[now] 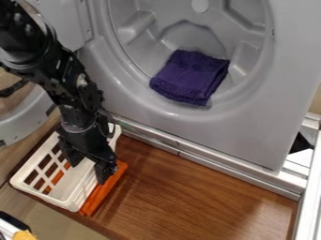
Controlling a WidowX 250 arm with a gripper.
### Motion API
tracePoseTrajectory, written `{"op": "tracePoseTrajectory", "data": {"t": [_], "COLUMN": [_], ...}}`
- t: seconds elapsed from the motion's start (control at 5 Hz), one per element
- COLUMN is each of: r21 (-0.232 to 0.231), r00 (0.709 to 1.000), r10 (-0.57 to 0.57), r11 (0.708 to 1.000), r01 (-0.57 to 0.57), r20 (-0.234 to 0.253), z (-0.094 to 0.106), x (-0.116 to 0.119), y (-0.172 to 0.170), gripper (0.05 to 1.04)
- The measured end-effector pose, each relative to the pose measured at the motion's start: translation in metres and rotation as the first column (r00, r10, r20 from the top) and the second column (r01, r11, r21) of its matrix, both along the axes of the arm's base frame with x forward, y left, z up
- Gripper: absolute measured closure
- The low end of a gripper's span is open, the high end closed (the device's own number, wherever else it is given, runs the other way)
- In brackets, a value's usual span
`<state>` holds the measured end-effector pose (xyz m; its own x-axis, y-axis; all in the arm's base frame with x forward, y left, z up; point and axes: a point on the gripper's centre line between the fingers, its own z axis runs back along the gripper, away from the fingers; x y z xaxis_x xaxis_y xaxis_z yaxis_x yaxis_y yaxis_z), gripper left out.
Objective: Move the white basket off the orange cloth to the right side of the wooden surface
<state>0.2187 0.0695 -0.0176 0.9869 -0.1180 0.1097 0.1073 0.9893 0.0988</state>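
Yellow item [25, 235], one: at the lower left corner of the frame, cut off by the bottom edge, beside black and white parts that are too partly shown to name.

Tabletop [188, 192], one: brown wood with visible grain, across the lower middle of the frame.

Orange item [94, 199], one: low and long, at the lower left, lying on the tabletop along the right side of the basket. Orange also shows through the basket's slots; whether it is the same piece cannot be told.

Basket [76, 202], one: white plastic, slotted wall, upright, at the lower left of the frame. It lies directly below the gripper and partly behind it.

Gripper [88, 169], one: black, pointing down over the basket, its two fingers apart. One finger is over the basket's inside, the other over its right side near the orange item. Contact with the rim cannot be told.

Robot arm [69, 86], one: black, entering from the upper left edge.

Metal rail [207, 161], one: silver, running at a slant between the tabletop and the washing machine.

Washing machine [251, 126], one: grey, with a round opening, upper middle and right. One round door [22, 124] stands at the left edge, behind the arm.

Cloth [191, 77], one: purple, folded, inside the round opening at upper middle, well apart from the gripper, up and to its right.
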Motion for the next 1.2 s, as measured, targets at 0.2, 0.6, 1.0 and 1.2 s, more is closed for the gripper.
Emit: {"op": "tracePoseTrajectory", "data": {"t": [0.2,0.6,1.0,1.2], "r21": [0.020,0.044,0.055,0.055], "r00": [1.000,0.999,0.999,0.999], "r10": [0.004,0.037,0.046,0.036], "r11": [1.000,0.998,0.997,0.998], "r01": [-0.004,-0.037,-0.045,-0.035], "r20": [-0.004,-0.002,-0.024,-0.012], "z": [-0.004,-0.005,-0.004,0.014], "x": [0.003,0.007,0.003,0.005], "y": [0.001,-0.004,-0.004,-0.013], "gripper": [0.432,0.932,0.991,0.991]}}
